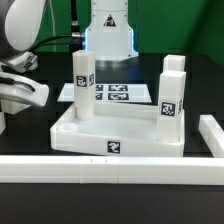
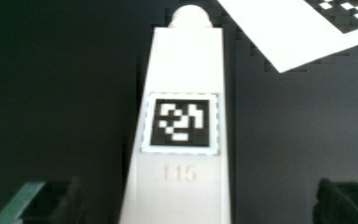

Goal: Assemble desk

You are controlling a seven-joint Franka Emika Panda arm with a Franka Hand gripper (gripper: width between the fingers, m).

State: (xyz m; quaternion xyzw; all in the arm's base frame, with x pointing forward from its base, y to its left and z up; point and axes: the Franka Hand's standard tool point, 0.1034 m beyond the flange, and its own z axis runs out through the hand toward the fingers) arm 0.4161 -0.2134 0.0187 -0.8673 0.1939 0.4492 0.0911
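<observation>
The white desk top [image 1: 120, 135] lies in the middle of the table with its rim up. Three white legs stand upright on it, one at the back left corner [image 1: 82, 85] and two at the right [image 1: 170, 95]. In the wrist view a fourth white leg [image 2: 181, 90] lies flat on the black table, showing a tag and a pointed tip. My gripper [image 2: 194, 205] is open and straddles this leg, with a dark gap on each side between the leg and the fingers [image 2: 43, 200]. The gripper's hand [image 1: 22, 95] shows at the exterior view's left edge.
The marker board [image 1: 115, 93] lies behind the desk top, and its corner [image 2: 318, 30] shows past the lying leg's tip. A long white rail [image 1: 100, 168] runs along the front and another piece [image 1: 212, 135] stands at the right. The robot base [image 1: 108, 30] is at the back.
</observation>
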